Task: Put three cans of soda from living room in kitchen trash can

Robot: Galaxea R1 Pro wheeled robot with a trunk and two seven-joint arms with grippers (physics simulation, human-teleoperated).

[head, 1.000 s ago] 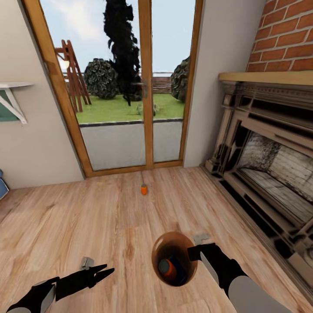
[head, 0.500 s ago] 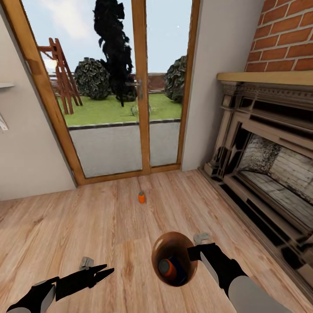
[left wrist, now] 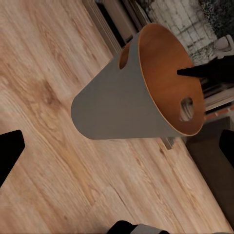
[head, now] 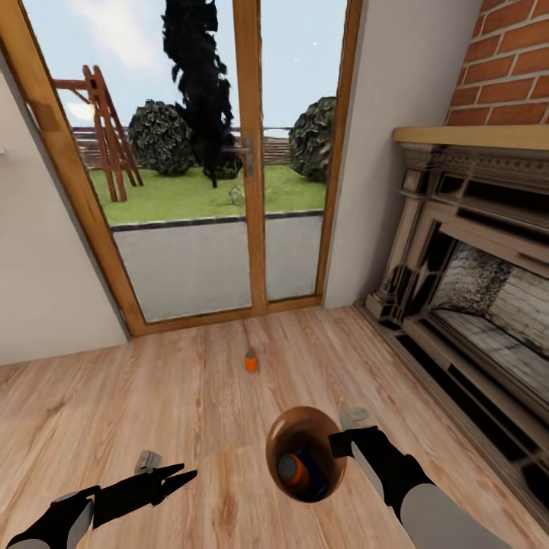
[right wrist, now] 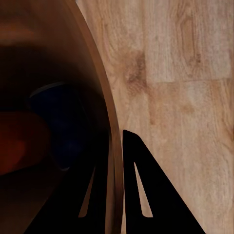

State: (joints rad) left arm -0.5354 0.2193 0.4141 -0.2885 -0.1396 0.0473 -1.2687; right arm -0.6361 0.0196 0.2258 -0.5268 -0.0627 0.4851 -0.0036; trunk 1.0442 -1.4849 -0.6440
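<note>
The tash can (head: pixel 294 427), grey outside with a copper-brown inside, hangs over the wood floor; my right gripper (head: pixel 336 443) is shut on its rim. The right wrist view has one finger (right wrist: pixel 139 185) outside the rim (right wrist: pixel 104 109) and the other inside. An orange soda can (head: pixel 291 472) and a dark blue one (head: pixel 313 465) lie in the bin, also dimly seen as the blue can (right wrist: pixel 58 122). A third, orange can (head: pixel 250 360) stands on the floor near the glass door. My left gripper (head: pixel 181 479) is open and empty, left of the bin (left wrist: pixel 122 109).
A wood-framed glass door (head: pixel 252 160) to a garden stands ahead. A brick fireplace (head: pixel 473 274) with a greyish surround runs along the right. Light wood floor (head: pixel 152 381) lies between me and the door.
The whole view has shifted a little, so the camera moved; the floor can now sits slightly lower in the picture. Both grippers and the bin keep their pose.
</note>
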